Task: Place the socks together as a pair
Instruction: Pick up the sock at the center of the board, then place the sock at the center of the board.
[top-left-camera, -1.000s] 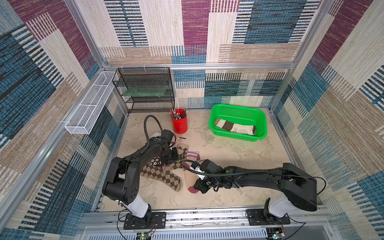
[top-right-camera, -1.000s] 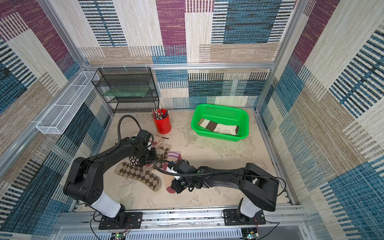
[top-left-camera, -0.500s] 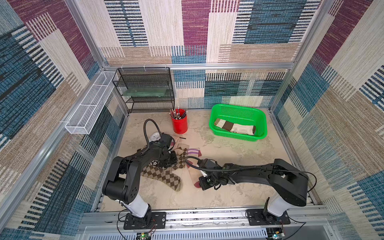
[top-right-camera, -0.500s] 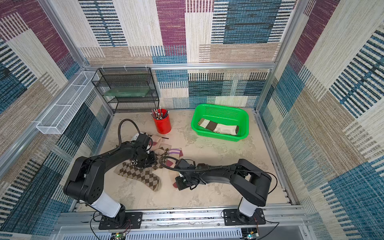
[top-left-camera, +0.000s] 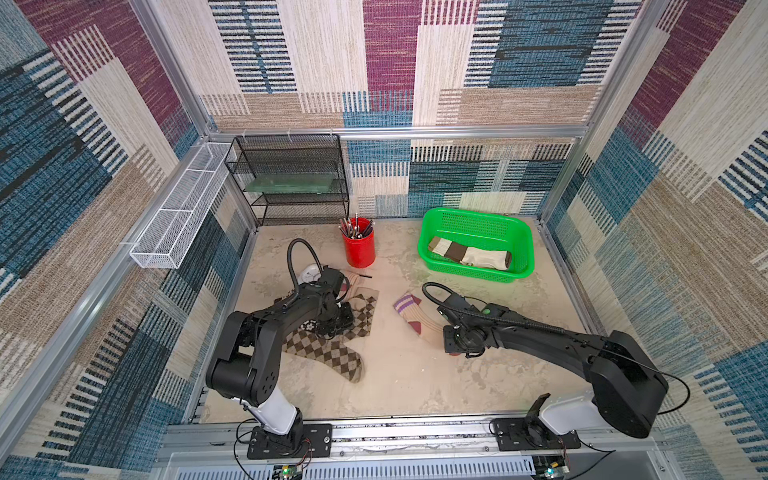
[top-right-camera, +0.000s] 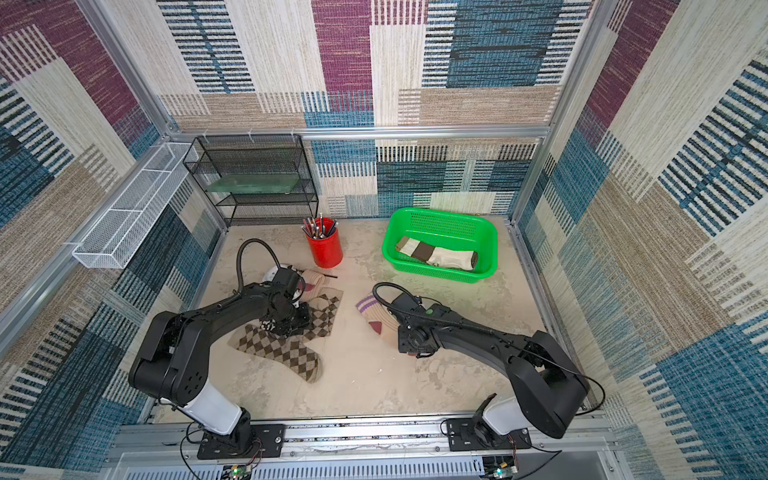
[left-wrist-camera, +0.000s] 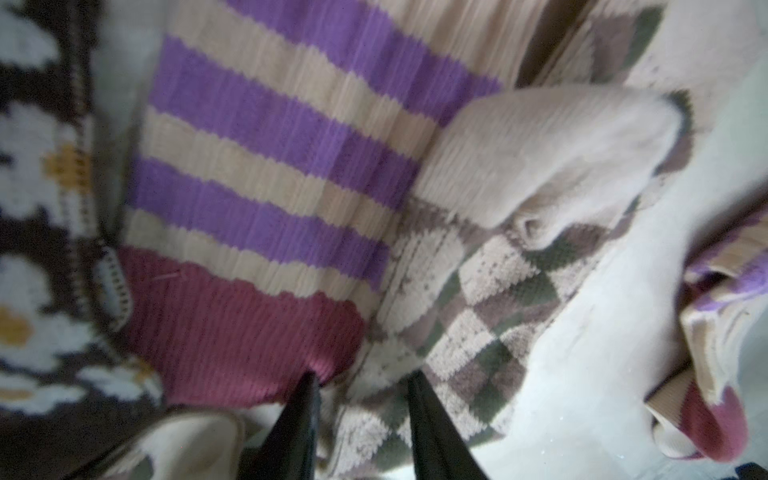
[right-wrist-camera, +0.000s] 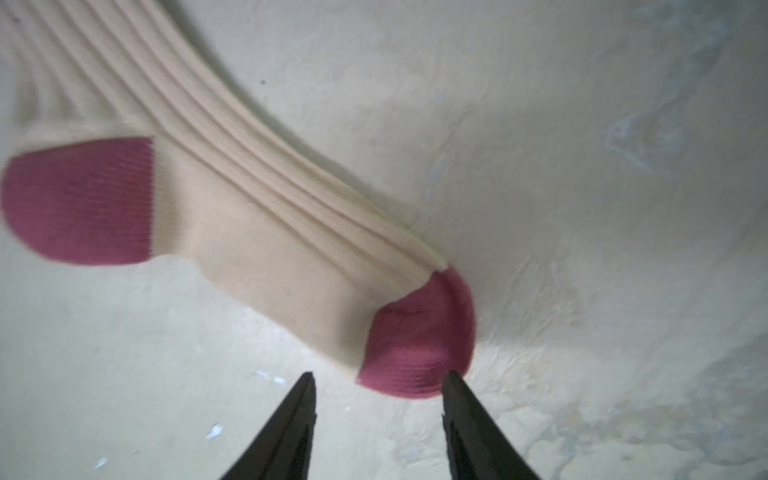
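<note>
Right wrist view had the beige sock with purple stripes lying flat on the pale surface. Its maroon toe was right at the tips of the right jaws, which stood open with nothing between them, and one tip looked to be just touching the toe's edge. In both top views that sock lay by itself near the middle, well apart from the heap under the left arm. The heap was a brown argyle sock, a dark sock with white flowers and a second striped sock, all overlapping. In the left wrist view the left jaws were down on the heap, tips sitting where the second striped sock's maroon end met the argyle fabric. They were part way apart, and honestly I couldn't tell if they were pinching any cloth. At the back, a cream and brown sock sat inside the green basket, with a red cup of pens off to one side of it.
</note>
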